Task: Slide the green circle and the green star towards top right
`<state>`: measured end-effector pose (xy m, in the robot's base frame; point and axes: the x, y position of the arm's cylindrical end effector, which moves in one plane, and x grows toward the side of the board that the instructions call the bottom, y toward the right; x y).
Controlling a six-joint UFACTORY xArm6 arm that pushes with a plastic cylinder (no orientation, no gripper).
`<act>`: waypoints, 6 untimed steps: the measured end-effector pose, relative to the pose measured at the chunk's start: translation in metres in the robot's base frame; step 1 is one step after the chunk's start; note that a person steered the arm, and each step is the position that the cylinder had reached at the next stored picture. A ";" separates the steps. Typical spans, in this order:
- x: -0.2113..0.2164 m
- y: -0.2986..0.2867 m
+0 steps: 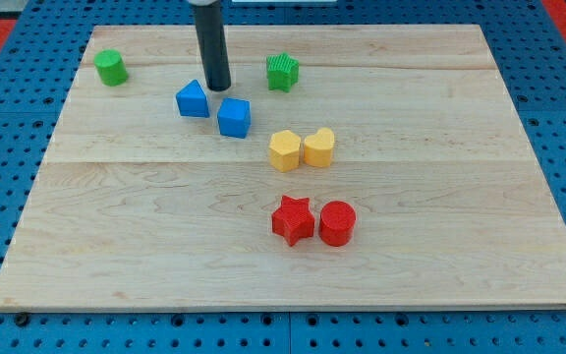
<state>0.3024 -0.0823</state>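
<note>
Wooden board (440,246) of pale planks, eight small coloured blocks on it, my dark rod standing among them.

Two green blocks: a green circle block (111,68), a short upright cylinder with no long axis, near the view's top left corner, and a green star block (282,72), points too small to read for direction, right of the rod near the top. Two blue: a blue triangle block (193,99) and a blue cube (234,117). Two yellow, touching: a yellow hexagon block (284,150) and a yellow heart block (319,147). Two red, touching: a red star block (293,219) and a red cylinder block (338,223). My tip (217,87) sits between the blue pair, just above them, apart from both greens. It has no fingers to open or close.
</note>
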 end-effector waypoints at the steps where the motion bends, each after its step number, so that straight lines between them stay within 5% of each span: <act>1: -0.001 -0.034; 2: 0.019 -0.060; 3: 0.038 -0.007; 5: 0.042 -0.184; 6: 0.010 -0.215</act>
<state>0.3124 -0.2972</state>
